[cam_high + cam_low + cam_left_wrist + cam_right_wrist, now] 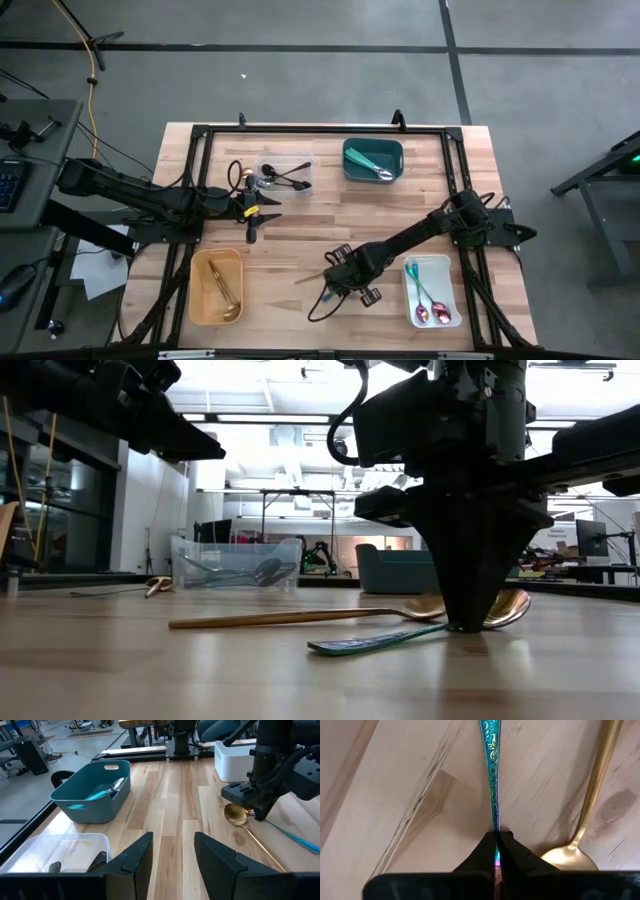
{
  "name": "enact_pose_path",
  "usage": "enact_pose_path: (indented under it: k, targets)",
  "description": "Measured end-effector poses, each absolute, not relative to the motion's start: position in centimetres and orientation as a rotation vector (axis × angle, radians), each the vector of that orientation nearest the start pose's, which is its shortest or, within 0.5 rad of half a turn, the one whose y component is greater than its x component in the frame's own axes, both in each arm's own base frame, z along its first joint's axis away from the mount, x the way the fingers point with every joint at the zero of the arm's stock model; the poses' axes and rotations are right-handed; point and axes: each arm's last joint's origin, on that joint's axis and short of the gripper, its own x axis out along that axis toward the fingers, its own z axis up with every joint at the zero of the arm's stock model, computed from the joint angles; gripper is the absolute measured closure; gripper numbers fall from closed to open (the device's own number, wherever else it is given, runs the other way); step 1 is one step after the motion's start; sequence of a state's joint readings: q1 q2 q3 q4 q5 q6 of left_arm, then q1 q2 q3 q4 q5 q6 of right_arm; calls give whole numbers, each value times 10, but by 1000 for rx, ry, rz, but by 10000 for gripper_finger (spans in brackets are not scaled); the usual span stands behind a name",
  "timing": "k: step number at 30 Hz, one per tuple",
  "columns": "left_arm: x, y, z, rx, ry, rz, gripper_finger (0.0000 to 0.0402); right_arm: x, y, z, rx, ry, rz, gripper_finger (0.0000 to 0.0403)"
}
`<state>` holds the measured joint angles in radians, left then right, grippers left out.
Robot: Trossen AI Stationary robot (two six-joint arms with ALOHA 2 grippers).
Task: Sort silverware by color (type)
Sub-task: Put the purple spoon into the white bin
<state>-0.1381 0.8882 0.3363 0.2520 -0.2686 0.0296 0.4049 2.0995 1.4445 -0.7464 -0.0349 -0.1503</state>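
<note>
Right gripper [496, 851] jaws pinch the teal-handled utensil [491, 775] beside gold spoon [590, 795]

two spoons [400, 625] side by side on table [300, 235] | right tool [496, 851] on one

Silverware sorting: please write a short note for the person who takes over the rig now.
Right end effector: shut on the teal-patterned utensil, at table level, mid-table.
Left end effector: open, empty, waiting near the clear bin.
Sorted: dark pieces in the clear bin, teal-handled in the teal bin, gold spoon in the yellow bin, iridescent spoons in the white tray.
Left to do: lift and bin the held utensil, then the loose gold spoon lying beside it.
</note>
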Motion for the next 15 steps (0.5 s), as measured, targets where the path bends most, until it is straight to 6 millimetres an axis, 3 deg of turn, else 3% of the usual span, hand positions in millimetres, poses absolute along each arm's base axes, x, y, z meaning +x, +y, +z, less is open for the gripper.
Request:
enact_pose_path:
  k: [15]
  targets:
    - [184, -18, 203, 88, 296, 126, 266, 368, 160, 135, -348, 1356, 448, 402]
